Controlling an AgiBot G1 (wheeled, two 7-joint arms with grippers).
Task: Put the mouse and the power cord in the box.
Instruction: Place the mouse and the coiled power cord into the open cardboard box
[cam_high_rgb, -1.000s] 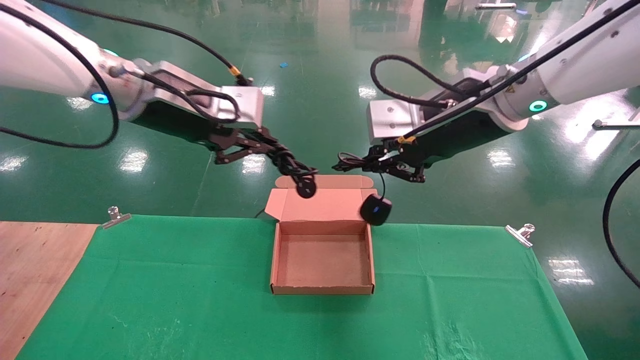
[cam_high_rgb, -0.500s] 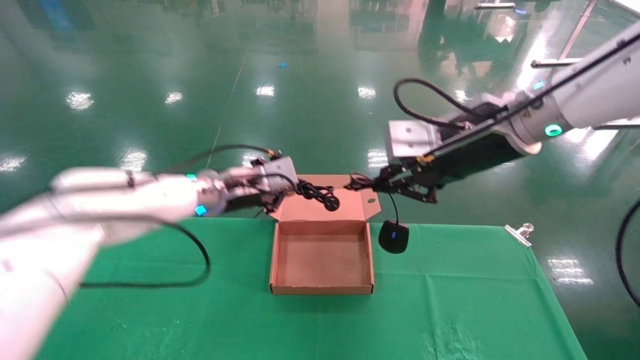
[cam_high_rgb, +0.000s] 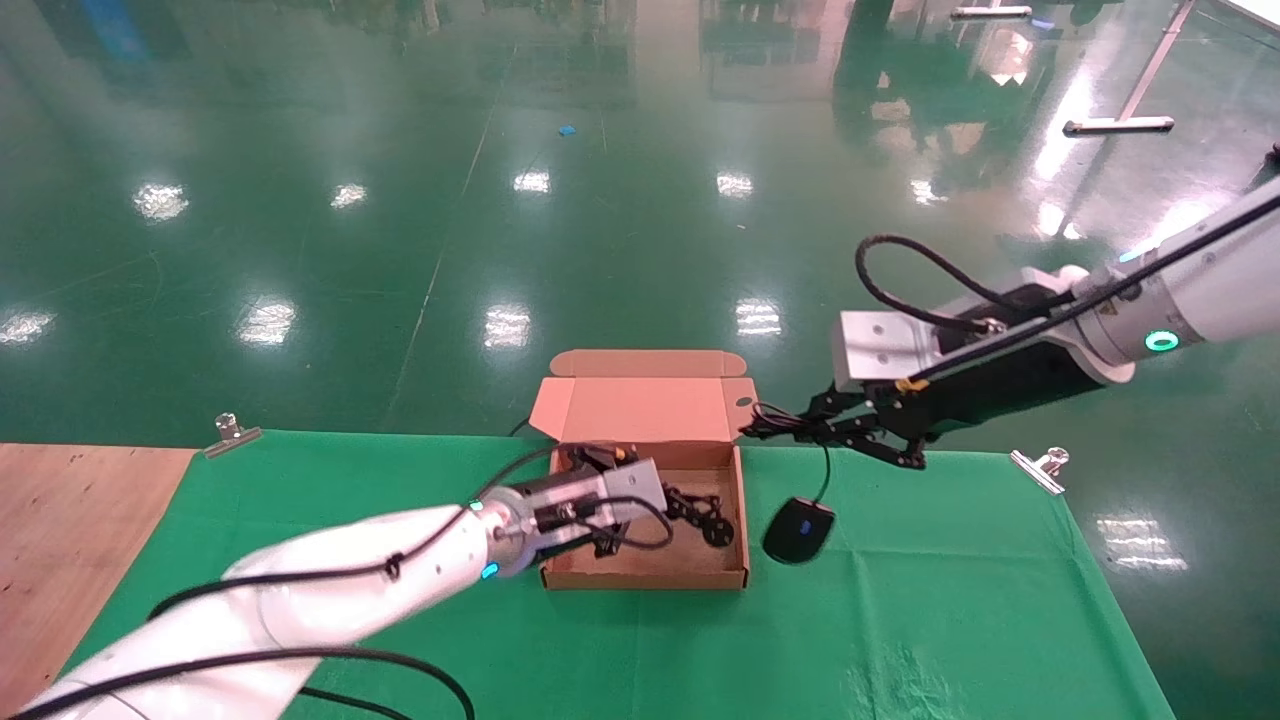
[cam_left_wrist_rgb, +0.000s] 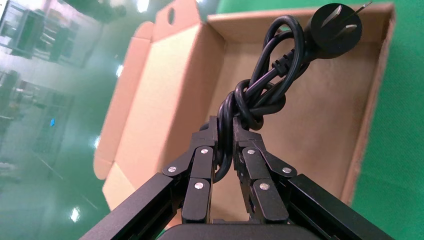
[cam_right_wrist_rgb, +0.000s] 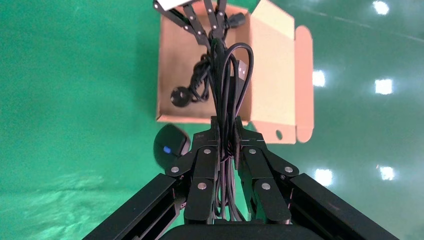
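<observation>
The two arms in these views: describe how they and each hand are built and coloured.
Both arms have glossy white shells with a glowing teal ring near the wrist and a silver block carrying the camera. Loose black cables loop along each arm. The left hand and right hand are matte black linkage fingers, flat bars joined by silver rivets.

A glossy dark-green floor (cam_high_rgb: 620, 200) mirrors ceiling lights. A green cloth (cam_high_rgb: 900, 600) covers the wooden tabletop (cam_high_rgb: 60, 540), clipped at the far edge by metal clamps (cam_high_rgb: 1040, 468).
</observation>
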